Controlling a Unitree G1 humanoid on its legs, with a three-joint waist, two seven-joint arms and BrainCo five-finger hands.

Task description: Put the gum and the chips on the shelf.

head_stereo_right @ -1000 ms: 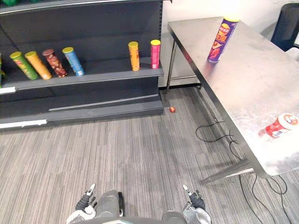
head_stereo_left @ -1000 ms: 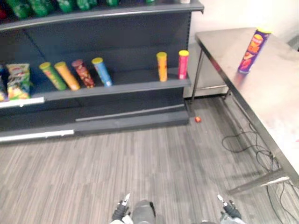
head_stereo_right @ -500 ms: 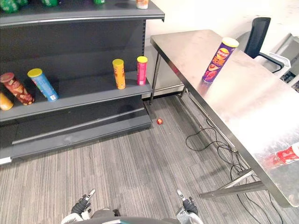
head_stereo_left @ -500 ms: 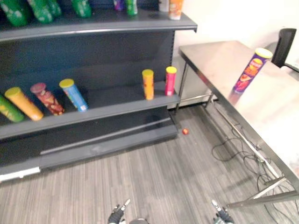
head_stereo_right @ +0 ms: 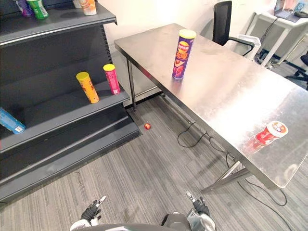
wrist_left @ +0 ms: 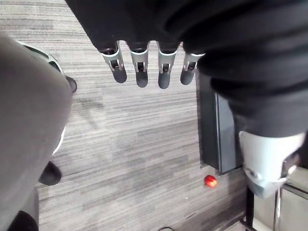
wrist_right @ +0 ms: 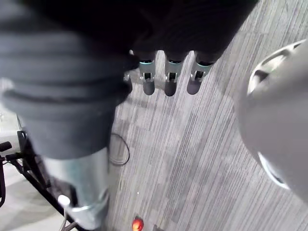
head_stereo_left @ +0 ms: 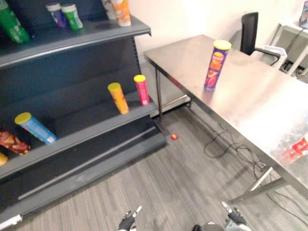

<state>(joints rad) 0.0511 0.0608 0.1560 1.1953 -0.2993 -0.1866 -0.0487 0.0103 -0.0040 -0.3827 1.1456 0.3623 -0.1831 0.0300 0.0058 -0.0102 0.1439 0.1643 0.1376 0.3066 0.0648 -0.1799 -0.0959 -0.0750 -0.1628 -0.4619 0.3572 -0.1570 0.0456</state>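
A tall purple chips can (head_stereo_left: 214, 65) with a yellow lid stands upright on the steel table (head_stereo_right: 226, 91), towards its far end. A small red gum tub (head_stereo_right: 269, 134) with a white lid stands upright near the table's front right corner. My left hand (head_stereo_left: 128, 222) and right hand (head_stereo_right: 198, 209) hang low over the carpet, far from both items. In the wrist views the left hand (wrist_left: 141, 65) and the right hand (wrist_right: 166, 77) show straight fingers with nothing in them. The dark shelf unit (head_stereo_left: 91, 126) stands to the left.
On the middle shelf an orange can (head_stereo_left: 118, 97) and a pink can (head_stereo_left: 141, 89) stand upright, with a blue can (head_stereo_left: 34, 128) standing further left. Bottles line the top shelf (head_stereo_right: 57, 21). A small red ball (head_stereo_left: 174, 136) lies on the carpet. A black chair (head_stereo_left: 248, 31) stands behind the table.
The camera has swung to the right, so the table fills more of the picture and the shelf has slid left. Both hands stay low and empty.
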